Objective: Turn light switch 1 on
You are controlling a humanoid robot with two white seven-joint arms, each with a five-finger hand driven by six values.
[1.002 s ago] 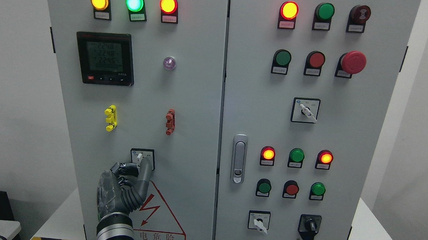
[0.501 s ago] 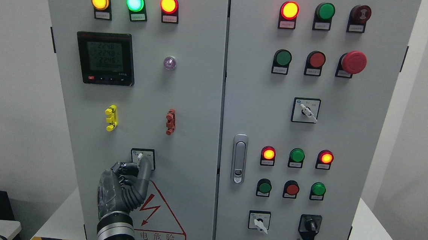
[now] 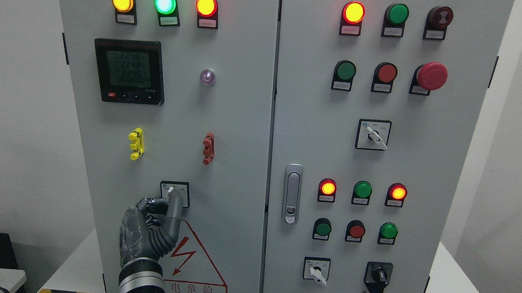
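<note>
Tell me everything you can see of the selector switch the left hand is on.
The selector switch is a small square plate, black-edged with a white face and tiny unreadable labels, low on the cabinet's left door above the red warning triangle. Its white lever tip points up-left. The left hand reaches up from below; one extended finger covers its centre.

Grey cabinet (image 3: 234, 131); amber (image 3: 122, 1), green (image 3: 165, 3), red lamps (image 3: 205, 5) glowing up top; yellow (image 3: 135, 143) and red-brown clips (image 3: 208, 149); red lightning triangle (image 3: 193, 263); dark grey hand (image 3: 149, 235).

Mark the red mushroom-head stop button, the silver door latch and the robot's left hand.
Red mushroom-head stop button (image 3: 432, 75), head view, centre of cap.
Silver door latch (image 3: 291, 193), head view, middle of handle.
Left hand (image 3: 147, 232), head view, curled knuckles.
</note>
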